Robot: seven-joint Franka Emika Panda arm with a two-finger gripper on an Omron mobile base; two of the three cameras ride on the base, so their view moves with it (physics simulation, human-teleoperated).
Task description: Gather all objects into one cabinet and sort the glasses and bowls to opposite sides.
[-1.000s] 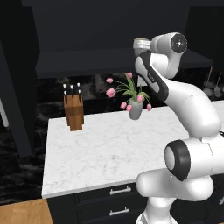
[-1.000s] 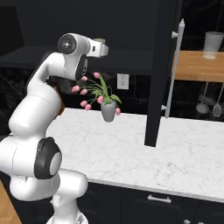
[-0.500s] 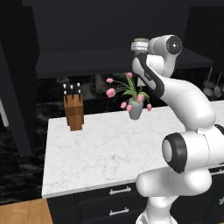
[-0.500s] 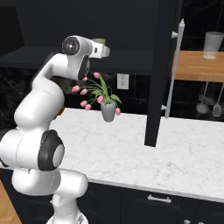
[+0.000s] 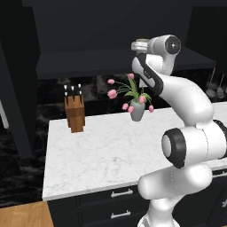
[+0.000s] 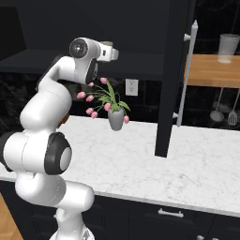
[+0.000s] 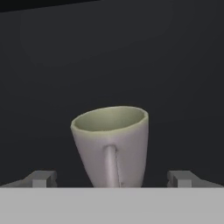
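I'm reaching for the grey mug (image 7: pixel 111 146) w/ my end effector (image 7: pixel 111 178) wide open, holding nothing. Next: closing on it.

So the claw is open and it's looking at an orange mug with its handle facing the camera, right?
Not quite: the mug is grey-beige with a pale greenish inside, not orange, as the hand view shows. The rest holds: the claw is open, a finger on each side, and the handle faces the camera.
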